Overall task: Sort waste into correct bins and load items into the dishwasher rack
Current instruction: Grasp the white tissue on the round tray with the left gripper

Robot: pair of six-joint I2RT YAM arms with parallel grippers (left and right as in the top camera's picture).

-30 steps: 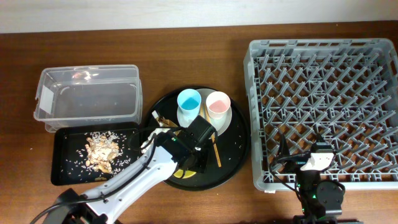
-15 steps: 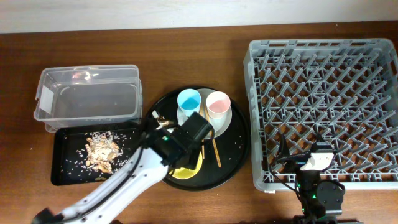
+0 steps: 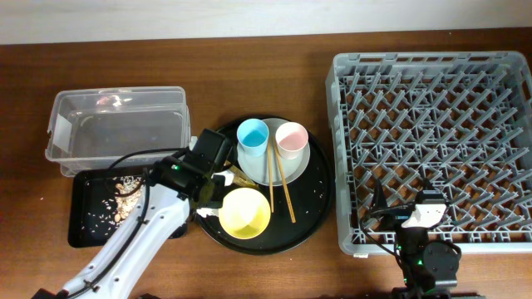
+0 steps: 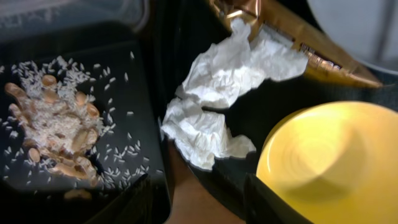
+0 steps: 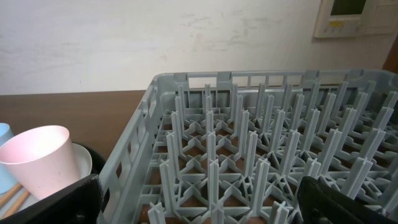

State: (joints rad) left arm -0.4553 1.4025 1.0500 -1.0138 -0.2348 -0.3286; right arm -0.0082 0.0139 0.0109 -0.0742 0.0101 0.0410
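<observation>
Now | left gripper [image 4: 199, 188] parted, empty | tissue wads [image 4: 211, 106] ahead, beside yellow bowl [image 4: 329, 162] | right gripper [image 5: 199, 190] wide

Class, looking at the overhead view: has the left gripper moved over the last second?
Yes. The left gripper has shifted left, away from the light blue cup and toward the shallow black tray, uncovering the yellow bowl.
</observation>
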